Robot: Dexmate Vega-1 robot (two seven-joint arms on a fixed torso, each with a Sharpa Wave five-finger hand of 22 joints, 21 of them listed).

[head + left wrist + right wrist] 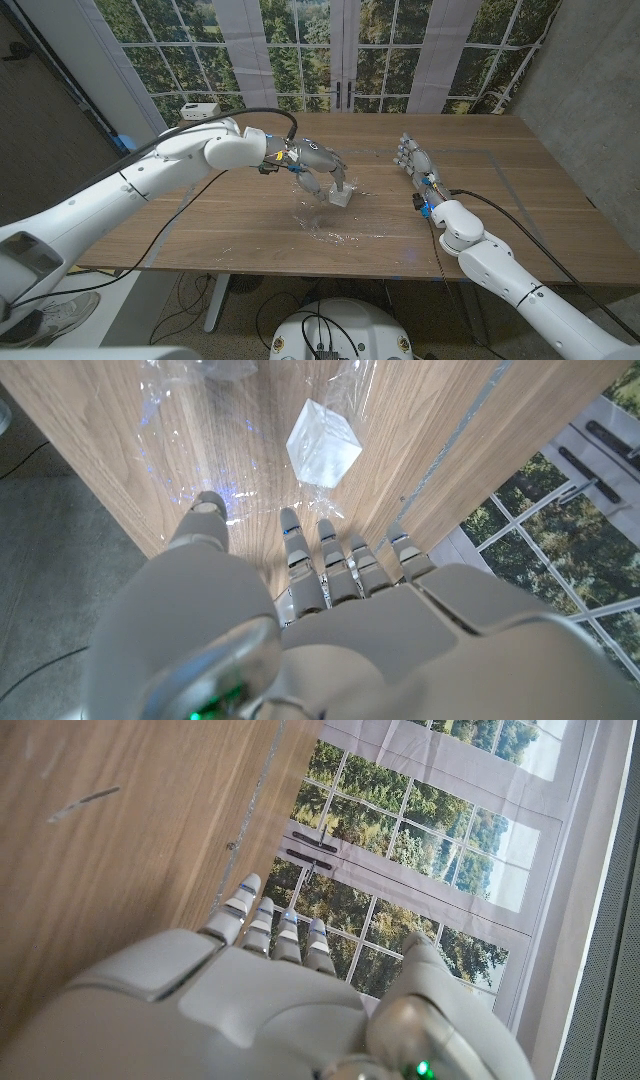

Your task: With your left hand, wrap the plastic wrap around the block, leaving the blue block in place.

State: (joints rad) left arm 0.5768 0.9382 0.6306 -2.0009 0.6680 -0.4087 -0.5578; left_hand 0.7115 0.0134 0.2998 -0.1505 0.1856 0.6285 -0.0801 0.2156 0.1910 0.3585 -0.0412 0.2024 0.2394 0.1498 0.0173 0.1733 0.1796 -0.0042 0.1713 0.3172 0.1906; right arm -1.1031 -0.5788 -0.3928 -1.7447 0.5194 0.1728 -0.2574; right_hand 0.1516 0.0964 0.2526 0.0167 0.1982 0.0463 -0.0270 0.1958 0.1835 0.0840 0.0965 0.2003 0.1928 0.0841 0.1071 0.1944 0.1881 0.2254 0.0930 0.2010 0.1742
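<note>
One block (342, 196), whitish under clear film, is sitting near the middle of the wooden table (520, 170); no blue shows through. One sheet of plastic wrap (322, 222) is lying crumpled around the block and trailing toward the table's near edge. Left hand (322, 170) is hovering at the block, fingers (322, 545) spread apart and gripping nothing in the wrist view. Right hand (414, 157) is waiting well to the right of the block, fingers straight and close together, holding nothing.

Robotics laboratory: a wooden bench (250, 235) is set before a printed forest-window backdrop (330, 45), with loose cables (190, 290) trailed beneath the bench.
</note>
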